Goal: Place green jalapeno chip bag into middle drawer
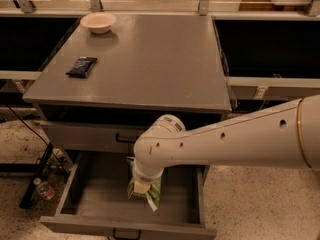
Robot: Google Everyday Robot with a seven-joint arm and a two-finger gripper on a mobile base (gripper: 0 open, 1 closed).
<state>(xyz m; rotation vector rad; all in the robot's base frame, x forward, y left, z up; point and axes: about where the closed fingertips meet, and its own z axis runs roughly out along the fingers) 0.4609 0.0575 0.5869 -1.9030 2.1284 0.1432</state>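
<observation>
1. Arm (225,144): my white arm enters from the right edge, crosses in front of the cabinet, and bends down at the wrist into the pulled-out drawer.

2. Gripper (142,185): sits directly below my wrist, inside the middle drawer (95,196), approx. over the centre of its floor. The wrist housing covers most of it from this view. Open/closed state: closed.

3. Green jalapeno chip bag (151,195): inside the middle drawer, right under the gripper and touching it. Bag stands roughly upright, lower end tilted slightly to the right, pale sealed edge at the bottom. Whether it rests on the drawer floor or hangs clear: cannot tell.

4. Middle drawer: pulled out toward the camera, grey floor showing left and right of the bag, black handle at the front edge.

5. Upper drawer (85,135): pushed in, grey front w/ black handle, just above the open one.

6. Cabinet top (155,64): a pale bowl (98,22) at the far-left corner; a dark-blue packet (81,66) lying flat near the left edge, well apart from the bowl.
</observation>
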